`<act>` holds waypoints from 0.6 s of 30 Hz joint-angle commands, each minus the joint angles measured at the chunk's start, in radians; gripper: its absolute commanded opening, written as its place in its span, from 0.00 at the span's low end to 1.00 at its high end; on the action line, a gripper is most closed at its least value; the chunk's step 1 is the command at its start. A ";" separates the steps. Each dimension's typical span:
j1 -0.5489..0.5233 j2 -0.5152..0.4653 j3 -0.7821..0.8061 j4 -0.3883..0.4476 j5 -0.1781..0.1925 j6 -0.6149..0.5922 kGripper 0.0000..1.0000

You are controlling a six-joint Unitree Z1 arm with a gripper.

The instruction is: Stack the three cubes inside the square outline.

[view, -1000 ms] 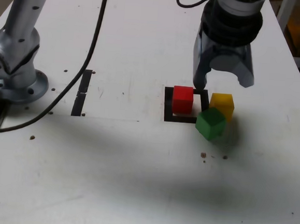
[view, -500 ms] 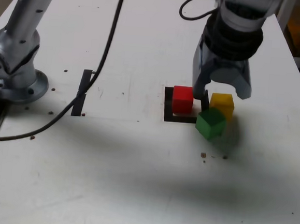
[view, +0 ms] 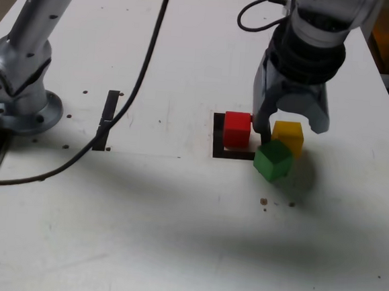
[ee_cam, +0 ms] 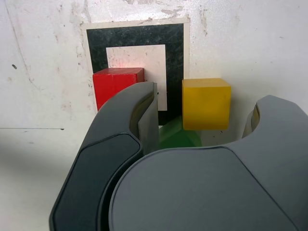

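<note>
The red cube point(view: 237, 129) point(ee_cam: 118, 84) sits in the square outline point(view: 216, 146) point(ee_cam: 134, 36), overlapping one side of the black frame. Just outside the outline, on the exterior view's right, rests the yellow cube point(view: 288, 137) point(ee_cam: 206, 103). The green cube point(view: 273, 160) point(ee_cam: 175, 134) lies turned at the outline's near right corner, close against the yellow one. My gripper point(view: 288, 126) point(ee_cam: 202, 102) is open and hangs low over the yellow cube, one finger point(ee_cam: 144, 115) between red and yellow, the other beyond the yellow. Nothing is held.
The arm's base point(view: 19, 98) stands at the exterior view's left, with a black cable point(view: 134, 93) draped across the table. Two short black strips point(view: 107, 122) lie near it. Small dark specks point(view: 264, 201) dot the white table point(view: 174, 238) in front of the green cube.
The gripper has come down, closer around the yellow cube. The cable has shifted. The cubes have not moved.
</note>
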 commanded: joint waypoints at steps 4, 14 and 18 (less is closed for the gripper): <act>0.001 0.019 -0.020 0.001 -0.002 0.002 0.74; 0.001 0.056 -0.036 -0.002 -0.008 0.005 0.74; 0.001 0.069 -0.042 -0.004 -0.010 0.005 0.74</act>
